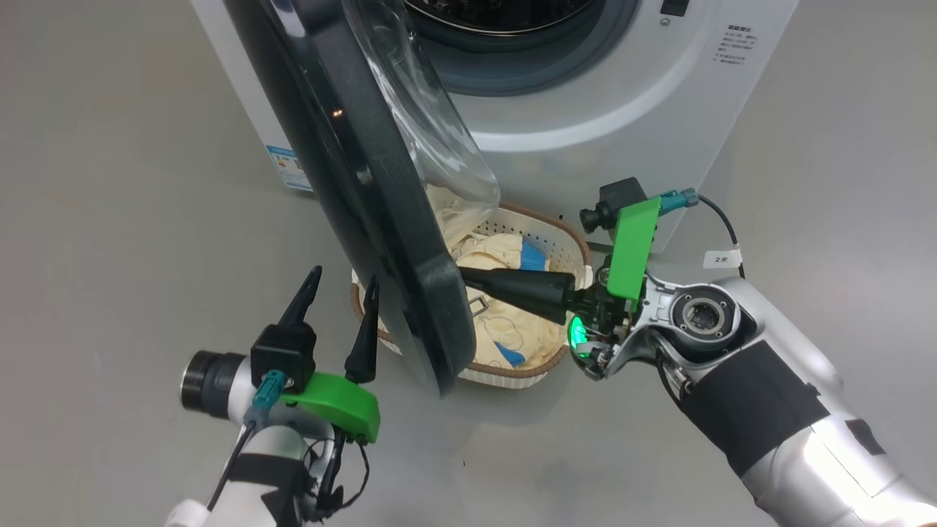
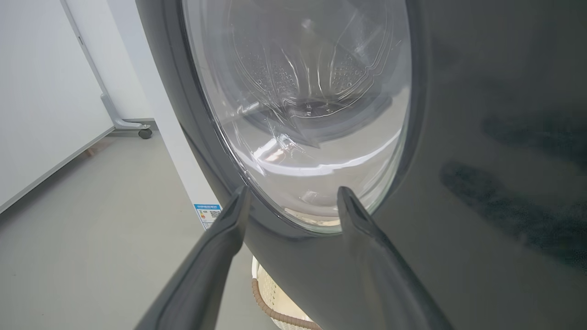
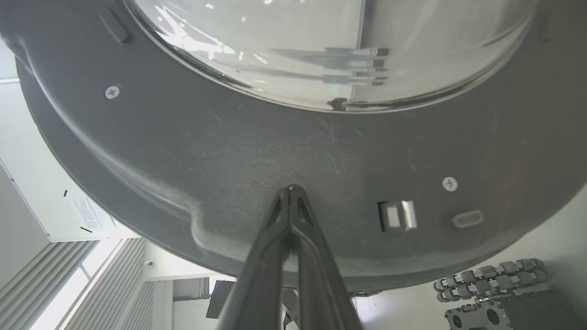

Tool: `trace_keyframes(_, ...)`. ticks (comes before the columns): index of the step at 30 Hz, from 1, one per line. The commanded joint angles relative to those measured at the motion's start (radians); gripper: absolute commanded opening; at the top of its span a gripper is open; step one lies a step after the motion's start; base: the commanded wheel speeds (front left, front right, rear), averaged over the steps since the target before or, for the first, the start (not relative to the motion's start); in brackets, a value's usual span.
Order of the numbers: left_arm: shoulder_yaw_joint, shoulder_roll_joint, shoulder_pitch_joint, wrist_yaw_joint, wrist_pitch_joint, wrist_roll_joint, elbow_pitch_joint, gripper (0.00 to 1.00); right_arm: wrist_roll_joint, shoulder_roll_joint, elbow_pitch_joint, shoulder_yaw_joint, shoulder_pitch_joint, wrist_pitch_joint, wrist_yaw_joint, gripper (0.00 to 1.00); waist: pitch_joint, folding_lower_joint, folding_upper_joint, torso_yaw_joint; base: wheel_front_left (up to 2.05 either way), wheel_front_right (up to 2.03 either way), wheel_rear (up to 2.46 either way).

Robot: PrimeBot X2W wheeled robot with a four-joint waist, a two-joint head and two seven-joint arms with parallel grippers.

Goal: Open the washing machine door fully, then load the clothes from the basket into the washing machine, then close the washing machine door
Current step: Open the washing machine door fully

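**Washing machine door [image 1: 381, 219] partway open, pushed from inside**

Your right gripper [image 1: 468, 277], pinched together on nothing, presses its tip against the door's inner face near the rim. Your left gripper [image 1: 344, 278] stands spread just outside the outer face. The door hangs over the basket [image 1: 564, 234] of clothes [image 1: 505, 322]. Push on and the tip may skid off, or the door may strike the left gripper.

This looks like a robotics lab or test room, not a home laundry: the washing machine [image 1: 585, 110] stands alone on a bare, smooth grey floor [image 1: 110, 219]. Beside it is a plain white partition [image 2: 46, 91] on a caster [image 2: 145, 133]. The right wrist view shows slatted blinds [image 3: 69, 284], a printed notice [image 3: 89, 213] on a white panel, and roller wheels [image 3: 490, 275] on a dark machine base.
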Motion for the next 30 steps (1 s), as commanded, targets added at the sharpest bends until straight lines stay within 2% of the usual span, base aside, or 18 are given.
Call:
trace_keyframes(1, 0.032, 0.015, -0.008, 0.004, -0.014, -0.003, -0.026, 1.0, 0.007, 0.021, -0.037, 0.007, -0.008, -0.01, 0.0, 0.0, -0.002, 0.0, -0.0001, 0.0, 0.0, 0.0, 0.0)
trace_keyframes(6, 0.031, 0.015, -0.003, 0.006, -0.014, -0.007, -0.026, 1.0, 0.02, 0.017, -0.039, 0.001, 0.0, -0.057, 0.0, 0.0, -0.006, 0.0, -0.0001, -0.003, 0.0, 0.0, 0.0)
trace_keyframes(10, 0.034, 0.015, 0.0, 0.009, -0.014, -0.008, -0.028, 1.0, 0.0, 0.009, -0.039, -0.014, 0.004, -0.138, 0.0, 0.0, -0.005, 0.0, -0.0001, -0.006, 0.0, 0.0, 0.0)
trace_keyframes(15, 0.041, 0.015, 0.004, 0.011, -0.014, -0.006, -0.039, 1.0, -0.072, -0.002, -0.042, -0.067, 0.01, -0.324, 0.0, 0.0, -0.005, 0.0, -0.0001, -0.013, 0.0, 0.0, 0.0)
trace_keyframes(21, 0.051, 0.015, 0.017, 0.011, -0.014, -0.005, -0.041, 1.0, -0.233, -0.052, -0.083, -0.105, 0.046, -0.55, 0.0, 0.0, -0.019, 0.0, -0.0001, -0.021, 0.0, 0.0, 0.0)
trace_keyframes(22, 0.054, 0.015, 0.018, 0.011, -0.014, -0.005, -0.044, 1.0, -0.267, -0.064, -0.092, -0.107, 0.054, -0.587, 0.0, 0.07, -0.019, 0.0, -0.0001, -0.024, 0.0, 0.0, 0.0)
trace_keyframes(24, 0.06, 0.015, 0.021, 0.01, -0.014, -0.003, -0.057, 1.0, -0.338, -0.086, -0.111, -0.108, 0.07, -0.662, 0.0, 0.61, -0.02, 0.0, -0.0001, -0.031, 0.0, 0.0, 0.0)
trace_keyframes(25, 0.063, 0.015, 0.025, 0.011, -0.014, -0.002, -0.059, 1.0, -0.369, -0.094, -0.118, -0.108, 0.08, -0.694, 0.0, 1.0, -0.023, 0.0, -0.0001, -0.035, 0.0, 0.0, 0.0)
trace_keyframes(30, 0.073, 0.015, 0.039, 0.01, -0.014, 0.001, -0.063, 1.0, -0.55, -0.133, -0.107, -0.108, 0.121, -0.871, 0.0, 1.0, -0.036, 0.0, -0.0001, -0.054, 0.0, 0.0, 0.0)
